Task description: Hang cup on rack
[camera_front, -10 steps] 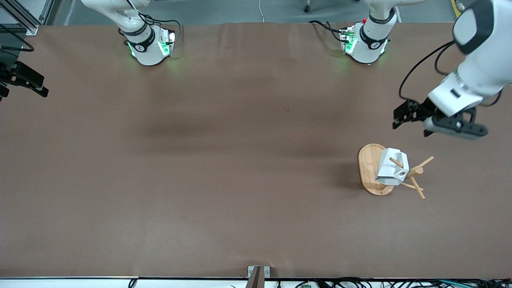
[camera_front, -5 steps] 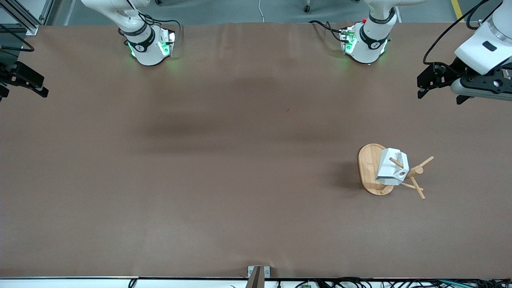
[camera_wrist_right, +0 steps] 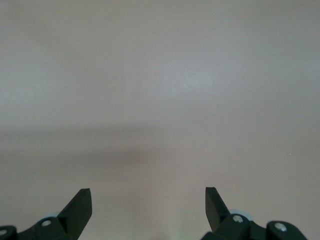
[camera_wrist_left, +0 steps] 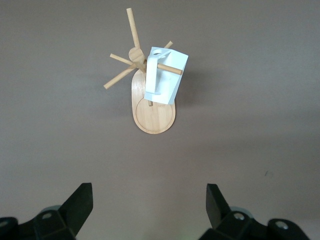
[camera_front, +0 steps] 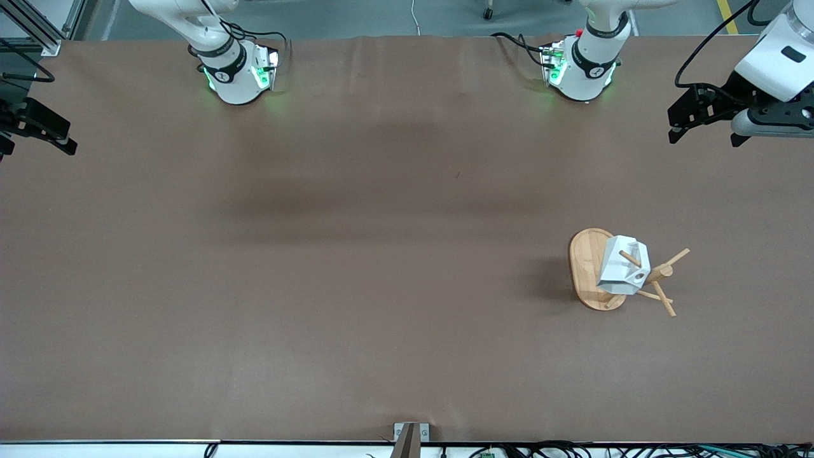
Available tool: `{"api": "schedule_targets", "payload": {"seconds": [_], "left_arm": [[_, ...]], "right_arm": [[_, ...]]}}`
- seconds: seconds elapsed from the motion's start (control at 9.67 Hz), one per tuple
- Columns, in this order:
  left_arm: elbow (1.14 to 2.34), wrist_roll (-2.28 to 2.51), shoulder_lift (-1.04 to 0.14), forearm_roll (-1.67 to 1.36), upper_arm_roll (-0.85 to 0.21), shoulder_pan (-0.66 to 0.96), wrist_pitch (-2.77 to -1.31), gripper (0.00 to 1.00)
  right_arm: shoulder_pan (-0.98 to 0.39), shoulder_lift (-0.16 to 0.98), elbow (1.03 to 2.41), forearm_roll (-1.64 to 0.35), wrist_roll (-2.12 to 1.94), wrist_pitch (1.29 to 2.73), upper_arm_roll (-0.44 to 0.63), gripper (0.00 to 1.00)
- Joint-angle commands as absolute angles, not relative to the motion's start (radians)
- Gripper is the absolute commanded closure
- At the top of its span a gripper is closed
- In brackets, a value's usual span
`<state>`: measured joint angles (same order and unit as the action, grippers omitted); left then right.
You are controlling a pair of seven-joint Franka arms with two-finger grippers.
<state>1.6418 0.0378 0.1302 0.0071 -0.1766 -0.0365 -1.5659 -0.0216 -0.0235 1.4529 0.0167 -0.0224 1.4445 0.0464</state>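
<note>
Cup (camera_front: 622, 272) status: hung on the rack (camera_front: 588, 267), with one bamboo peg (camera_front: 630, 259) passing through the hole in its blocky handle. The white faceted body hangs tilted above the oval base, clear of the table (camera_front: 356, 267). In the left wrist view the cup (camera_wrist_left: 165, 75) shows on the same peg (camera_wrist_left: 170, 68), beside the central post (camera_wrist_left: 135, 53), with the oval base of the rack (camera_wrist_left: 155, 117) under it.

Left gripper (camera_front: 683, 124): raised over bare table at the left arm's end, well apart from the rack. The rack stands clear of it, ahead of its fingertips in the left wrist view (camera_wrist_left: 149, 200). Fingers (camera_wrist_left: 80, 200) are spread wide; nothing is held between them.

Right gripper (camera_front: 38, 130): waiting at the right arm's end of the table, well apart from the cup and rack. In the right wrist view (camera_wrist_right: 148, 202) its fingers (camera_wrist_right: 80, 202) are spread wide and hold nothing; only bare brown table surface (camera_wrist_right: 160, 100) lies ahead of them.

Remaining pegs of the rack (camera_front: 675, 258) angle outward from the post and carry nothing.
</note>
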Motion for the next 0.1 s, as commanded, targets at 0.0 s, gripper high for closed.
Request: {"api": "schedule_targets", "payload": {"seconds": [0.0], "left_arm": [[1.658,0.046,0.123,0.012,-0.173,-0.029,-1.551,0.00]], "right_arm": [[-0.018,-0.041,1.471,0.017,-0.003,1.451,0.040,0.00]]}}
